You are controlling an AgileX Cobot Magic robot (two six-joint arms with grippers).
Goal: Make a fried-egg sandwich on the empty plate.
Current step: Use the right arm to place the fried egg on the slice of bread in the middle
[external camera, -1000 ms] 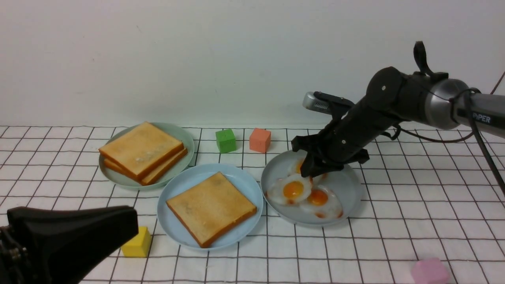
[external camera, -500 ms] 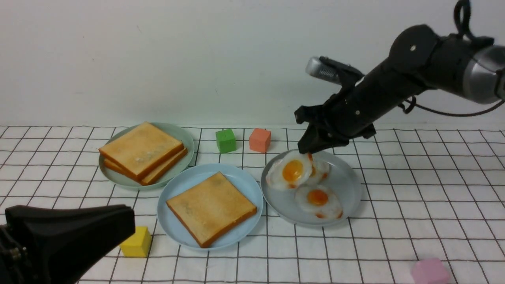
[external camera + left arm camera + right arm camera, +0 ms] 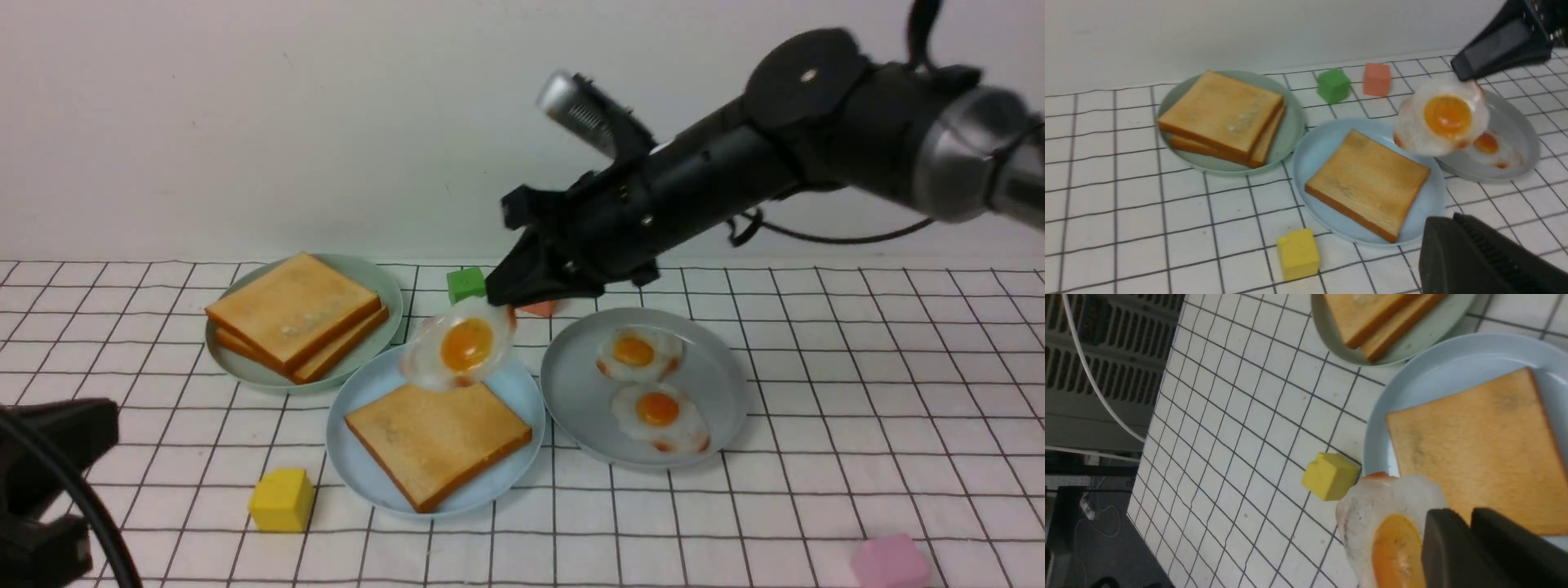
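The empty plate, sky-blue [image 3: 359, 461], holds one golden toast slice [image 3: 437, 429] and no second slice or egg on it. My right gripper [image 3: 500, 296] is shut on the edge of a fried egg [image 3: 459, 347], which hangs tilted in the air over the plate's far edge. In the right wrist view the egg [image 3: 1384, 526] dangles from the pinching fingers [image 3: 1449, 543] beside the toast [image 3: 1478, 449]. My left gripper [image 3: 1447, 218] is shut and holds nothing, in the air well to the left of the blue plate [image 3: 1323, 143].
A grey plate [image 3: 710, 384] on the right holds two more fried eggs [image 3: 638, 353]. A pale green plate [image 3: 384, 286] at back left carries two stacked toast slices [image 3: 290, 314]. Green [image 3: 466, 283], orange [image 3: 540, 308], yellow [image 3: 282, 498] and pink [image 3: 888, 562] blocks lie around.
My right gripper lifted one egg off the grey plate and carried it left, over the blue plate. My left arm drew back toward the lower left corner.
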